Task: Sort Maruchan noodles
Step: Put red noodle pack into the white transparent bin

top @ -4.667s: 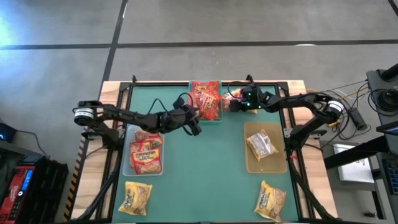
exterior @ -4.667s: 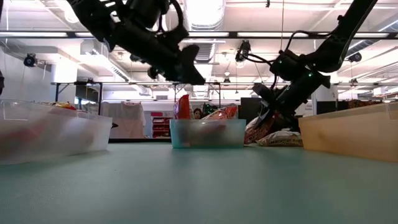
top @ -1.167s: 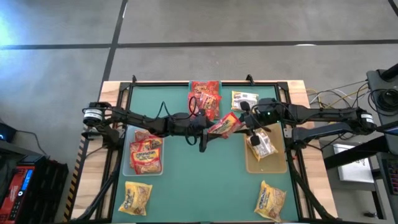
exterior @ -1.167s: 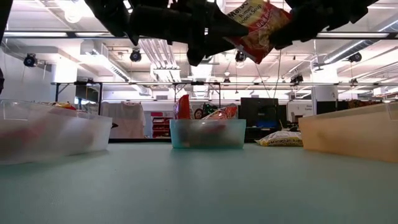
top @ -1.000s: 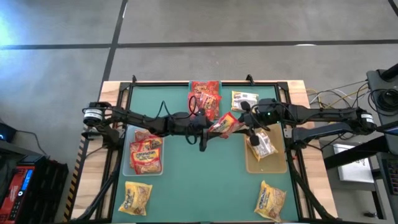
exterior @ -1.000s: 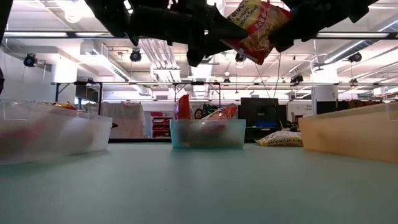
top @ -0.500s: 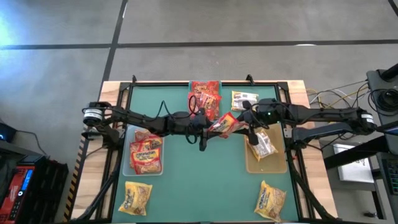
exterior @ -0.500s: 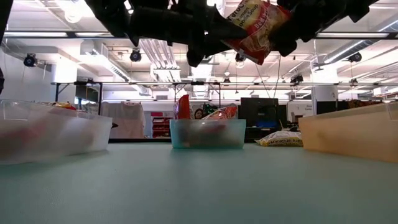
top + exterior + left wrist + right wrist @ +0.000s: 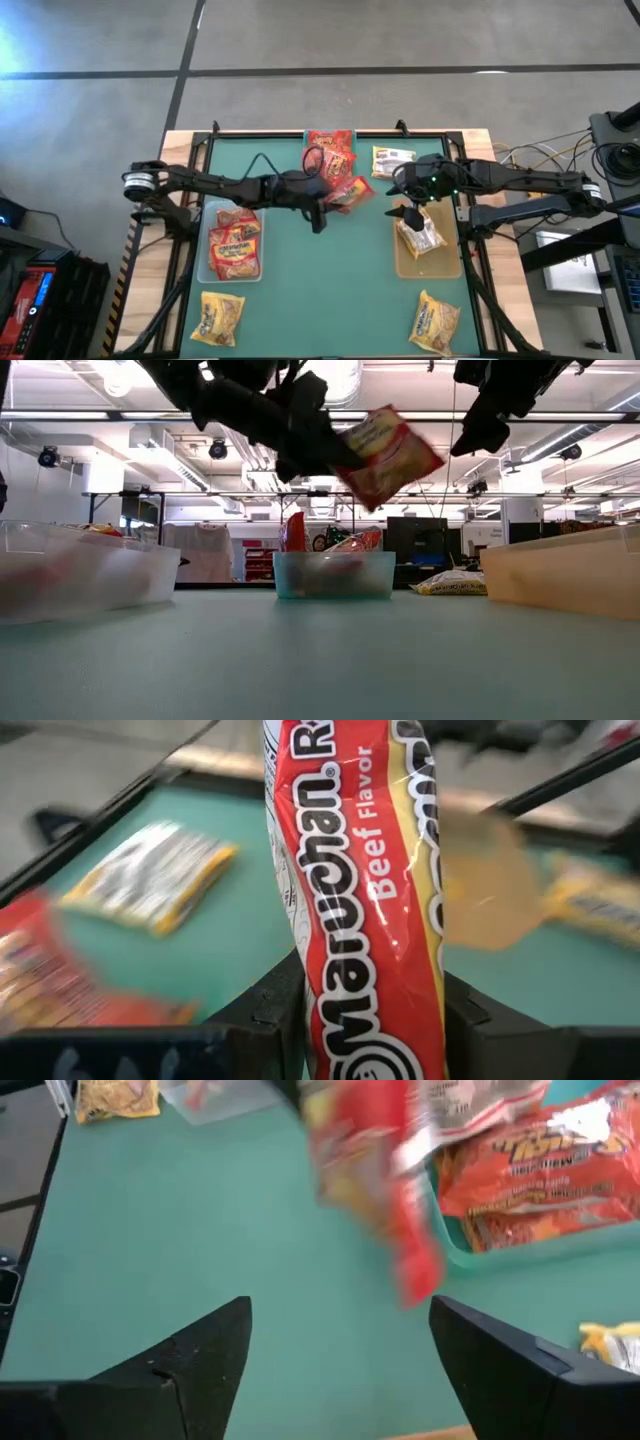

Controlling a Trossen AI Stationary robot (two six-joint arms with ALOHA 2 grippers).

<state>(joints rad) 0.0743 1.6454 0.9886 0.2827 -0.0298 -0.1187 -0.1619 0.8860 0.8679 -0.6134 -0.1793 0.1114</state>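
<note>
Left gripper clamps red noodle packet in air beside teal bin; right gripper spread wide, holding nothing, above tan bin.

The middle and near stretch of the green-topped desk is lying open — a hand could pass freely there. The two dark arms are meeting above the far centre, the left hand clamping a red crinkly Maruchan beef packet aloft, the right hand spread wide over the tan rectangular bin. Blocking the edges — the teal bin heaped with red packets, the clear bin, and loose yellow packets at both near corners.
</note>
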